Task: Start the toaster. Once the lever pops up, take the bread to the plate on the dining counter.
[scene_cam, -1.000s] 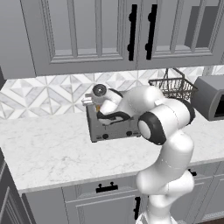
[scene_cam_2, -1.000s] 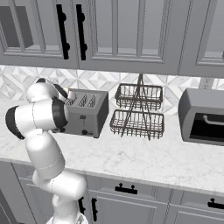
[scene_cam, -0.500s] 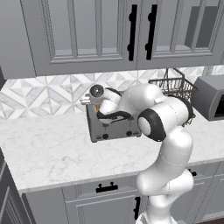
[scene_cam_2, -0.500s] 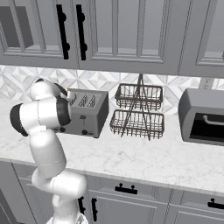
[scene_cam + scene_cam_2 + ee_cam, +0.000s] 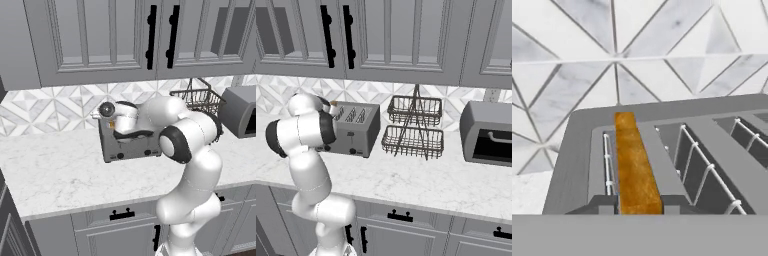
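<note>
The grey toaster (image 5: 131, 148) (image 5: 357, 129) (image 5: 576, 150) stands on the marble worktop against the tiled wall. The bread (image 5: 635, 165) stands on edge in its leftmost slot, showing an orange top edge. My gripper (image 5: 639, 204) (image 5: 115, 128) reaches down over that slot from above. One dark fingertip (image 5: 604, 204) presses against one face of the slice and the other against the opposite face, so the gripper is shut on the bread. My hand and forearm hide the lever. The plate and the dining counter are out of view.
A two-tier wire basket (image 5: 415, 128) (image 5: 198, 98) stands right of the toaster, and a grey box oven (image 5: 488, 135) (image 5: 243, 111) beyond it. Wall cabinets (image 5: 386, 35) hang close above. The marble worktop (image 5: 55, 172) stretches left and in front of the toaster.
The fingers have come together onto the bread slice in the toaster slot. The arm has stayed over the toaster with only a slight shift.
</note>
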Robot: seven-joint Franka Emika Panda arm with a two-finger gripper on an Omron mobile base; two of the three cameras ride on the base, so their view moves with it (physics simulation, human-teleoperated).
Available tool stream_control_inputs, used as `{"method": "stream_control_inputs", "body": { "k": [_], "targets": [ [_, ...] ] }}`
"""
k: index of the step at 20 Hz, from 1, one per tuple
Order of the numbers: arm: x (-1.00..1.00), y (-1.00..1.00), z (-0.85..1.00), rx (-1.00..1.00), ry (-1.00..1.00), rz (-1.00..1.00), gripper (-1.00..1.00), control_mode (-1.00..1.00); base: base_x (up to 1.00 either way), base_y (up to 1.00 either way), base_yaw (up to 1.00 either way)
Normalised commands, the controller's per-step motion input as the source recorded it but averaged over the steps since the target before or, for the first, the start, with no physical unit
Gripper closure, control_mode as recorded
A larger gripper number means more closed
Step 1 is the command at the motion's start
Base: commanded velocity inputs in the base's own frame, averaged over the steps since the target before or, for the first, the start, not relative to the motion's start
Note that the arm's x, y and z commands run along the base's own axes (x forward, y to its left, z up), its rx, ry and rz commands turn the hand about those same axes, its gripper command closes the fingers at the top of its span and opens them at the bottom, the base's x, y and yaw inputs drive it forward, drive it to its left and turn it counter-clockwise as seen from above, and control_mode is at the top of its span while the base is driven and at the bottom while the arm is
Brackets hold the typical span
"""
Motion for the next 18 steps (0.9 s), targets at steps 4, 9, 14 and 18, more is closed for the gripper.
{"method": "stream_control_inputs", "body": {
  "k": [4, 9, 14, 18],
  "targets": [
    [-0.27, 0.0, 0.43, 0.0, -0.23, -0.05, 1.0, -1.0, 0.0, 0.0, 0.0],
    [-0.23, 0.0, 0.86, 0.0, -0.19, -0.06, 1.0, -1.0, 0.0, 0.0, 0.0],
    [-0.22, 0.0, 0.94, 0.0, -0.13, -0.06, 1.0, -1.0, 0.0, 0.0, 0.0],
    [-0.51, 0.0, 0.78, 0.03, -0.02, -0.08, 1.0, -1.0, 0.0, 0.0, 0.0]
  ]
}}
